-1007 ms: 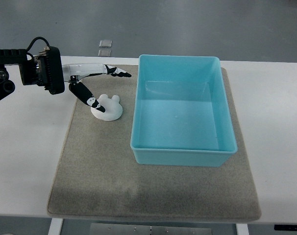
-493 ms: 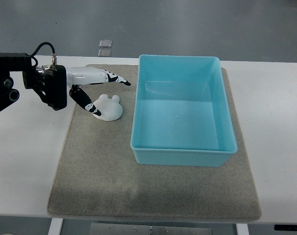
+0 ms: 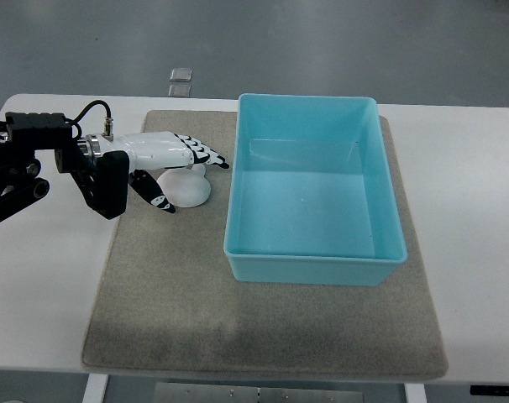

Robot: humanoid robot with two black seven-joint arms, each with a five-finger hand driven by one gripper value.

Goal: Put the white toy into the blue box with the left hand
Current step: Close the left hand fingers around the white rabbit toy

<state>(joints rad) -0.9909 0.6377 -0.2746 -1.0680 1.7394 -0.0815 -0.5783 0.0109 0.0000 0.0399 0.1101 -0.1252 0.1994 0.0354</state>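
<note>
The white toy (image 3: 189,188) lies on the grey mat (image 3: 196,285), just left of the blue box (image 3: 312,189). My left hand (image 3: 184,173) reaches in from the left edge and hovers over the toy. Its fingers (image 3: 206,156) stretch across the toy's top and the thumb (image 3: 160,201) points down at the toy's left side. The fingers are spread and not closed around the toy. Part of the toy is hidden under the hand. The box holds nothing. The right arm does not show.
The mat covers most of the white table (image 3: 473,252). The box's tall left wall (image 3: 231,201) stands close to the toy. Two small square plates (image 3: 180,81) lie on the floor beyond the table's far edge.
The left hand has moved nearer and lower, from behind the toy to directly over it, now covering its top. The toy and the box have stayed in place.
</note>
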